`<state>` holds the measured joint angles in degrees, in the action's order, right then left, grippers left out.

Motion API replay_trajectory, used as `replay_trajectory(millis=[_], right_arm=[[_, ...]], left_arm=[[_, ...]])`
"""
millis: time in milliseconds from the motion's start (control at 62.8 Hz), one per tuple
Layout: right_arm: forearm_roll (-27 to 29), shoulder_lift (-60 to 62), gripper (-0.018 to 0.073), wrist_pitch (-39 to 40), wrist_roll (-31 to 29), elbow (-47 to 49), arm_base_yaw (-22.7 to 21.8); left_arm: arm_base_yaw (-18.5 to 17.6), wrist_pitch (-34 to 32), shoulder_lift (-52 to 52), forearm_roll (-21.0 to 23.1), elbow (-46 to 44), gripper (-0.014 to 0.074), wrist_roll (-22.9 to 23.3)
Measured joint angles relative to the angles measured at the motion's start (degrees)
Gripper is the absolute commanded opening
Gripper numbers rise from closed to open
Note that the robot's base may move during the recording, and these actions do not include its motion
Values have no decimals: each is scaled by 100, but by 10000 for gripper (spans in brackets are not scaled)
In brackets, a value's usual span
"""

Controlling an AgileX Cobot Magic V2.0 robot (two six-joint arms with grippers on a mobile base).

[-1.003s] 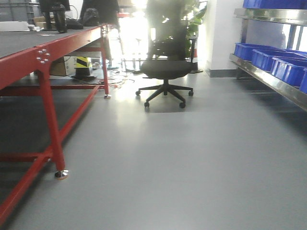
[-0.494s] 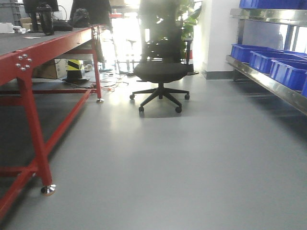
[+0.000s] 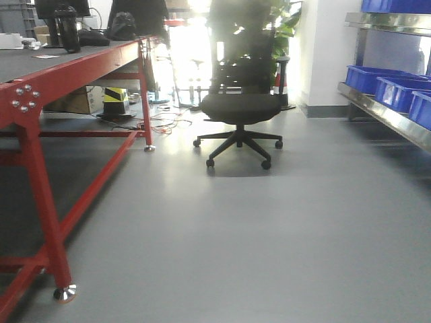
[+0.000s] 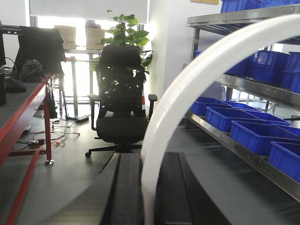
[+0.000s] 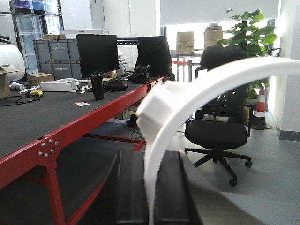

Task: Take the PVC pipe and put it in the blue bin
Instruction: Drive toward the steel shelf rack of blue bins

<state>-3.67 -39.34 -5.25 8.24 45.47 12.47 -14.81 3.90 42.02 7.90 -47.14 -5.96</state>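
Note:
A white curved PVC pipe rises from between the black fingers of my left gripper, which is shut on it. In the right wrist view a white curved PVC pipe with a fitting on it is clamped the same way in my right gripper. Blue bins sit in a row on the metal shelf rack at the right; they also show in the front view. Neither gripper shows in the front view.
A red-framed table with a monitor and bottle runs along the left. A black office chair stands ahead on the grey floor. Cables and a striped cone lie under the table.
The front view has shifted: the chair and table leg moved nearer and then rightward, and the blue bins slid toward the right edge. The base is moving.

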Motion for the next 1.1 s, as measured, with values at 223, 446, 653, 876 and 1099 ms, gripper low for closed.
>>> replay_trajectory(millis=[223, 446, 653, 876, 1099], right_arm=[[0, 0, -167, 0, 0, 0, 0], [0, 0, -167, 0, 0, 0, 0], [0, 0, -167, 0, 0, 0, 0], [0, 0, -167, 0, -11, 0, 0], [0, 0, -167, 0, -11, 0, 0]], left_arm=[[0, 0, 0, 0, 0, -111, 0], [0, 0, 0, 0, 0, -111, 0], [0, 0, 0, 0, 0, -111, 0], [0, 0, 0, 0, 0, -111, 0], [0, 0, 0, 0, 0, -111, 0]])
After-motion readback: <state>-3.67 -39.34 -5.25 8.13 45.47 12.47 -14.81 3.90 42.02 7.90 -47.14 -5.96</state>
